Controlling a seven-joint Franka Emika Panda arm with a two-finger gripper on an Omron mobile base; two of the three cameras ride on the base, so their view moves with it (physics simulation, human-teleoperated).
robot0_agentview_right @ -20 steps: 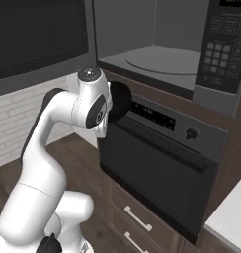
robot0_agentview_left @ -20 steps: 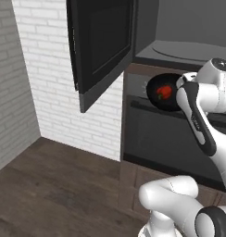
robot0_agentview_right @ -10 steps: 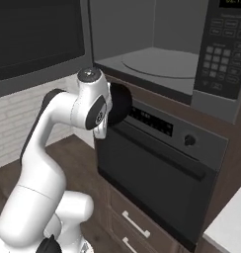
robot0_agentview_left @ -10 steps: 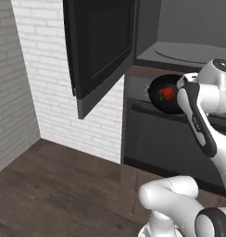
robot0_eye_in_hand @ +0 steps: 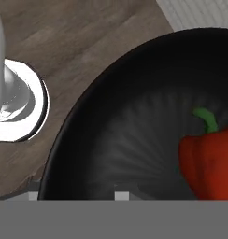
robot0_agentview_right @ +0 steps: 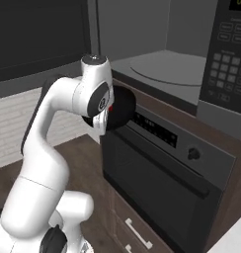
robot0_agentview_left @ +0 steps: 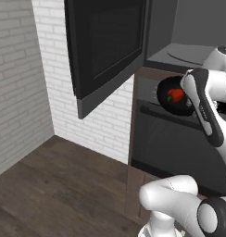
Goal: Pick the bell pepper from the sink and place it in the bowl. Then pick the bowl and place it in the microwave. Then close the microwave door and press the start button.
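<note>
Sideways bell pepper (robot0_eye_in_hand: 207, 158) in bowl (robot0_eye_in_hand: 116, 140), stem toward bowl's middle

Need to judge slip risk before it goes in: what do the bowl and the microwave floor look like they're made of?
The bowl looks like glazed black ceramic or glossy plastic: soft radial sheen inside, under the bell pepper. I can't tell which. The microwave floor reads as smooth matte light grey, painted metal perhaps, with a flat round turntable outlined in it.

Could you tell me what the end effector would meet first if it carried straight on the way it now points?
Most likely the inside of the black bowl, just beside the bell pepper; below that lies the wooden floor, though depth is unclear.
</note>
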